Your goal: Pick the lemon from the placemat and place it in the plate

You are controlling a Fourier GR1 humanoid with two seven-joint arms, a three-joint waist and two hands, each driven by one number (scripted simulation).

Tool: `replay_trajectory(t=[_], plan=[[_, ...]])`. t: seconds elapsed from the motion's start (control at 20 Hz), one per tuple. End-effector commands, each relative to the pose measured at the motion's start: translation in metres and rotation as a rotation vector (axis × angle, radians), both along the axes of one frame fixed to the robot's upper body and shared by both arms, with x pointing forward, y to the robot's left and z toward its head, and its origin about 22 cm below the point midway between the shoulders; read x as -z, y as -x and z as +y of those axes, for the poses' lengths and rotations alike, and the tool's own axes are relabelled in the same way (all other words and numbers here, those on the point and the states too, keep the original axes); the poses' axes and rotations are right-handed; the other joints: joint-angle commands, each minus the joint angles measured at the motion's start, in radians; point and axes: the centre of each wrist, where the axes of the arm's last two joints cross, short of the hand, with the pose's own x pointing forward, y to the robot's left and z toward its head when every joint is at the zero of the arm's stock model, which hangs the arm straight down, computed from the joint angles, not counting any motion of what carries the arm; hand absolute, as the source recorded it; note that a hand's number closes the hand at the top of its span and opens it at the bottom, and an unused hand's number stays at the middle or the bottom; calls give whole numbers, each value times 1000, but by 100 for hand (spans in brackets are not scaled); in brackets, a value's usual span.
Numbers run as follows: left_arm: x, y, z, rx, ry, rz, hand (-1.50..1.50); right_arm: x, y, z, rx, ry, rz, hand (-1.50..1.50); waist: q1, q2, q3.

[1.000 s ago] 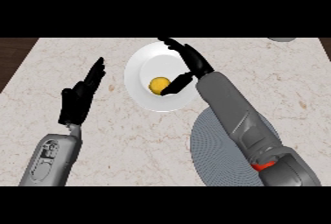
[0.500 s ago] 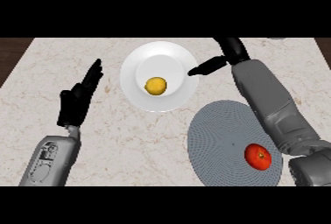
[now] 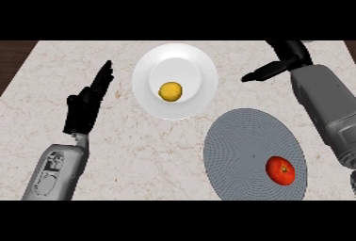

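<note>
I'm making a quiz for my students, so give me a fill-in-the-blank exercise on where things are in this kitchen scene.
1. The lemon lies in the white ____.
2. The red tomato sits on the round grey ____.
3. The hand nearer the tomato is the robot's ____ hand.
4. The left hand is open and holds ____.

Missing words: plate; placemat; right; nothing

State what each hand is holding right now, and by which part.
Nothing is held. The right hand is open, apart from the plate where the lemon lies. The left hand rests open at the view's left.
</note>
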Motion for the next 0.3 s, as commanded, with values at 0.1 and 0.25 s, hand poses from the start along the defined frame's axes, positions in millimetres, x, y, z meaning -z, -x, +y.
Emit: replay_trajectory(t=[0.1,0.25], plan=[[-4,3,1,17,2,6,0,-4,6,-35,8,-24,2,-150,19,6,1],[2,4,3,-1,6,-7,0,-17,2,-34,24,-5,-2,-150,20,6,0]])
